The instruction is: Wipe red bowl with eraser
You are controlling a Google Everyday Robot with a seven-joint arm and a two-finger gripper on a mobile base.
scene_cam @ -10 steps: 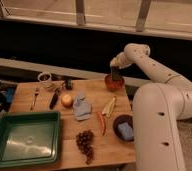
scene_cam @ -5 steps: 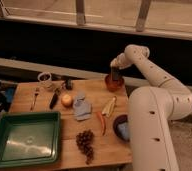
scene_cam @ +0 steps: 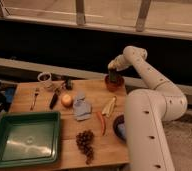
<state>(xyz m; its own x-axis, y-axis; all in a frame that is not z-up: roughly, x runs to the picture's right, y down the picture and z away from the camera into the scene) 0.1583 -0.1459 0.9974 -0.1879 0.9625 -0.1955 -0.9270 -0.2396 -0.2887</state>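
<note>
The red bowl [scene_cam: 114, 84] stands at the back right of the wooden table [scene_cam: 44, 102]. My gripper [scene_cam: 112, 75] points down into the bowl from above, and its tip sits at or just inside the rim. The eraser is not visible as a separate thing; any block at the gripper's tip is hidden against the dark gripper and the bowl.
A dark purple bowl [scene_cam: 119, 125] sits at the right edge, partly behind my arm. A green tray [scene_cam: 24, 137] is at the front left, with grapes [scene_cam: 85, 143] beside it. A blue-grey cloth [scene_cam: 81, 107], an orange fruit [scene_cam: 66, 100], a black-handled utensil [scene_cam: 53, 99], a fork [scene_cam: 34, 98] and a red chili [scene_cam: 102, 123] are also on the table.
The gripper stays at the red bowl, with only a small up-and-down shift. The arm's lower section has moved left and covers more of the purple bowl.
</note>
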